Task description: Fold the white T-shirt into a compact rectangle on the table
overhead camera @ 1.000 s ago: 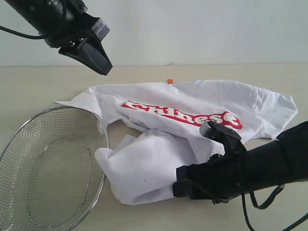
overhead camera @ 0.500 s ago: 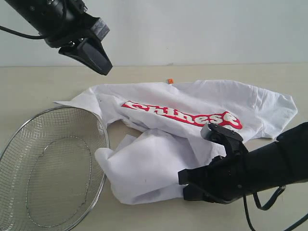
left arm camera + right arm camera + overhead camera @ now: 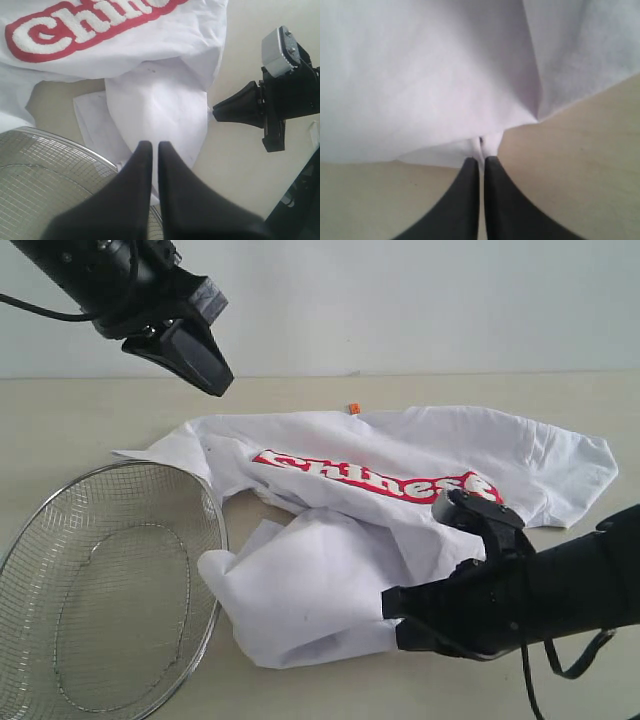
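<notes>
Exterior view: against a second earlier, the right end effector (image 3: pixel 392 612) is shifted toward 3 o'clock, and the hem of the white T-shirt (image 3: pixel 400 455), crumpled mid-way on the table (image 3: pixel 80 420), is drawn along. The left end effector (image 3: pixel 220 385) is unmoved at 10 o'clock. Only the wrist views show the right fingers clamped on the hem and the left's together, empty.

Exterior wide; left wrist high, right close; white T-shirt (image 3: pixel 330 570) shared.

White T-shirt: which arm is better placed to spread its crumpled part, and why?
Right. The right tool grips the white T-shirt by its edge; the left tool hangs shut, clear of it.
</notes>
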`<action>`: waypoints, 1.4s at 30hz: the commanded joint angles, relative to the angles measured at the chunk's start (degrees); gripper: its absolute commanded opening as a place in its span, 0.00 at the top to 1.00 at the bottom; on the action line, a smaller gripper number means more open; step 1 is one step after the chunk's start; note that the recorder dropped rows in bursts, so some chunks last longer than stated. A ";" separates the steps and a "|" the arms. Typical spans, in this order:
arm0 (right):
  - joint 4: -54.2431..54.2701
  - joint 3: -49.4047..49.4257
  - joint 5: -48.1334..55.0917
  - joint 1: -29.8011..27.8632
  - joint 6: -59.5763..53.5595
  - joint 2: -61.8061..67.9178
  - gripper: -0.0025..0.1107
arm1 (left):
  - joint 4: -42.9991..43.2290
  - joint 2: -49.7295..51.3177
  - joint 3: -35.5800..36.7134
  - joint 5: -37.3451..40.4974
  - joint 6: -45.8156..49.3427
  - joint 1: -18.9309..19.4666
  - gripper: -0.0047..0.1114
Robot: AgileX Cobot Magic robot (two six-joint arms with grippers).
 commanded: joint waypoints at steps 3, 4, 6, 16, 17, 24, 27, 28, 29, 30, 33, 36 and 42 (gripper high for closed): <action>-2.69 0.38 -1.01 -0.09 1.64 -1.88 0.98 | -0.82 -0.49 0.24 0.09 0.15 -0.10 0.92; -2.69 0.38 -1.39 -0.09 2.17 -1.88 0.98 | -0.82 -0.49 0.24 0.09 0.15 -0.10 0.92; -2.69 0.38 -1.13 -0.09 2.17 -1.88 0.93 | -0.82 -0.49 0.24 0.09 0.15 -0.10 0.92; -2.81 0.38 -0.37 -0.09 0.58 -1.66 0.51 | -0.82 -0.49 0.24 0.09 0.15 -0.10 0.92; -2.44 0.38 -0.37 -0.09 0.58 -1.66 0.52 | -0.82 -0.49 0.24 0.09 0.15 -0.10 0.92; -2.34 -1.51 3.43 0.01 0.45 1.56 0.53 | -0.82 -0.84 0.24 0.09 0.13 -0.10 0.92; -2.20 -2.32 3.36 0.01 0.72 2.91 0.52 | -0.82 -1.22 0.24 0.09 0.13 -0.10 0.92; -2.04 -2.32 3.36 0.01 0.85 2.96 0.52 | -0.82 -1.22 0.24 0.09 0.13 -0.10 0.92; -2.04 -2.32 3.18 0.01 0.85 2.98 0.52 | -0.82 -1.22 0.24 0.09 0.13 -0.10 0.92; -2.04 -2.32 3.18 0.01 0.85 2.98 0.52 | -0.82 -1.22 0.24 0.09 0.13 -0.10 0.92; -2.04 -2.32 3.37 0.01 0.85 3.08 0.53 | -0.82 -1.22 0.24 0.09 0.13 -0.10 0.92; -2.04 -2.32 3.37 0.01 0.85 3.08 0.53 | -0.82 -1.22 0.24 0.09 0.13 -0.10 0.92; -2.04 -2.32 4.25 0.01 0.85 3.08 0.53 | -0.82 -1.22 0.24 0.09 0.13 -0.10 0.92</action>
